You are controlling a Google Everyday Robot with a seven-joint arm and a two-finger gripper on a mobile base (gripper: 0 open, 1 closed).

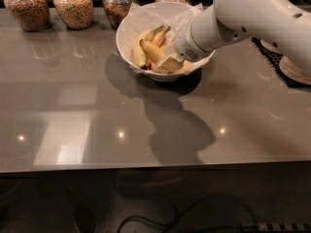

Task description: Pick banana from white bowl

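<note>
The white bowl (pixel 127 32), lined with crumpled white paper, stands at the back middle of the grey table. It holds several bananas. The deep-yellow banana (pixel 150 50) with dark ends lies in the middle of the bowl, next to a paler banana (pixel 139 52) on its left and orange-toned ones (pixel 162 35) behind. My gripper (pixel 168 62) reaches down into the bowl from the right, right against the deep-yellow banana's near end. The white arm (pixel 243 18) hides the bowl's right side.
Several glass jars of grains (pixel 74 6) stand in a row along the back edge, left of and behind the bowl. Stacked pale plates (pixel 294 68) sit on a dark mat at the right edge. The table's front edge (pixel 146 167) runs across the lower picture.
</note>
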